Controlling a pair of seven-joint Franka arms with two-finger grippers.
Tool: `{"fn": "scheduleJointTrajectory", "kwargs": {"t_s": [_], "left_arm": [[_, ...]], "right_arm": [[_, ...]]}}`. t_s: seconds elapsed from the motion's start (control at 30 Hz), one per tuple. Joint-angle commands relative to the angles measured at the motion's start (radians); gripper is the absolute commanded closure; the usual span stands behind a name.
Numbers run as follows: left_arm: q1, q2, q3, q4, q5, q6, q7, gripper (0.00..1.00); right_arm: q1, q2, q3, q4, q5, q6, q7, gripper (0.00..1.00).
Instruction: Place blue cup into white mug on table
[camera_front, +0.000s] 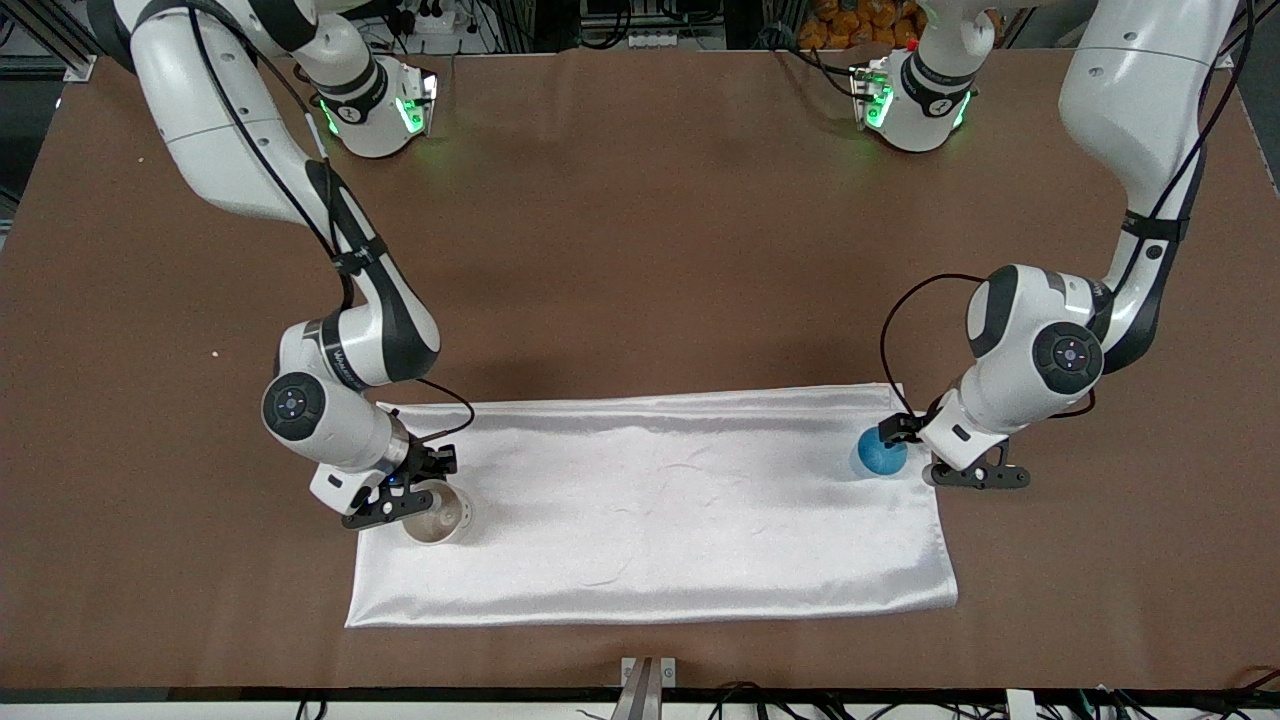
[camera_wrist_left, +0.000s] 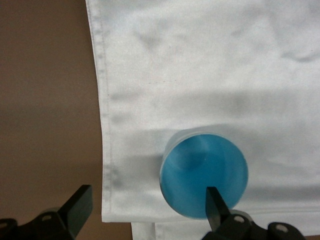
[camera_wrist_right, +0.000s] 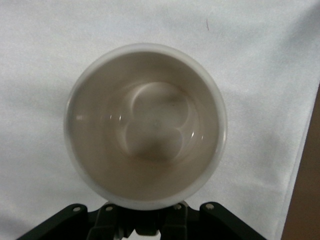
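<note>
The blue cup (camera_front: 880, 455) stands upright on a white cloth near its corner at the left arm's end. My left gripper (camera_front: 935, 455) is above it and open wide. In the left wrist view one fingertip (camera_wrist_left: 214, 202) is over the blue cup (camera_wrist_left: 204, 170) at its rim, and the other is out over the brown table (camera_wrist_left: 45, 100). The white mug (camera_front: 437, 513) stands on the cloth near its edge at the right arm's end. My right gripper (camera_front: 410, 488) is shut at the mug's side. In the right wrist view the white mug (camera_wrist_right: 145, 125) is empty, and the gripper (camera_wrist_right: 145, 227) closes on its rim.
A white satin cloth (camera_front: 650, 510) lies across the table (camera_front: 640, 250), between the two arms' hands and nearer to the front camera. A small metal bracket (camera_front: 647, 675) sits at the table's front edge.
</note>
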Motion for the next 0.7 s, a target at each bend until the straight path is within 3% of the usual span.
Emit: {"fn": "scheduleJointTrajectory", "kwargs": {"t_s": [0.0,0.1,0.33,0.47,0.67], "left_arm": [[-0.003,0.015,0.000,0.009,0.034,0.025,-0.030,0.00],[-0.003,0.026,0.000,0.009,0.034,0.047,-0.030,0.00],[-0.007,0.055,0.000,0.013,0.032,0.070,-0.033,0.03],[-0.007,0.070,0.000,0.016,0.031,0.082,-0.034,0.27],[-0.008,0.081,0.000,0.018,0.032,0.093,-0.034,0.64]], "right_arm": [[-0.005,-0.104,0.007,-0.004,-0.008,-0.178,0.016,1.00],[-0.007,-0.161,0.006,-0.048,-0.008,-0.212,0.016,1.00],[-0.004,-0.354,0.006,-0.309,-0.008,-0.110,0.016,1.00],[-0.002,-0.460,0.006,-0.456,-0.008,-0.044,0.016,1.00],[0.015,-0.554,0.010,-0.561,-0.008,-0.028,0.042,1.00]]}}
